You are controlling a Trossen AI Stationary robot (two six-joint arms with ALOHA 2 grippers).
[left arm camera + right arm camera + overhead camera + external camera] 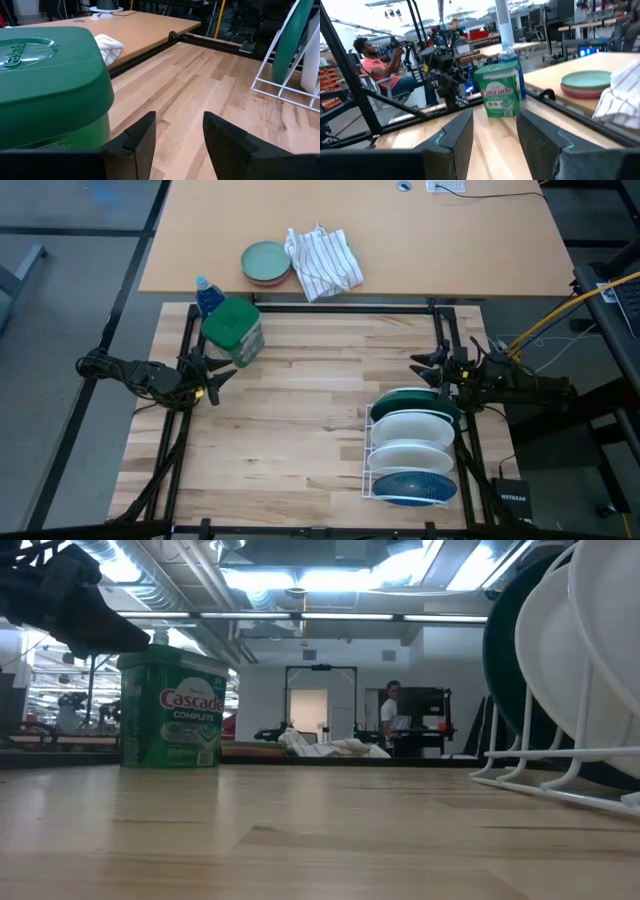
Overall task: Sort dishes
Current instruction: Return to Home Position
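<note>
A dark green round plate [415, 397], a plain white plate [412, 427], another white plate [408, 456] and a smaller blue-patterned plate [415, 486] stood upright in a white wire rack [367, 470] by the wooden table's [300, 420] right edge. The left gripper [216, 376], at the left edge, and right gripper [424, 366], beside the rack, hung empty, fingers narrowly parted.

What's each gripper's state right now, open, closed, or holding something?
Left gripper: open, holding nothing.
Right gripper: open, holding nothing.
</note>
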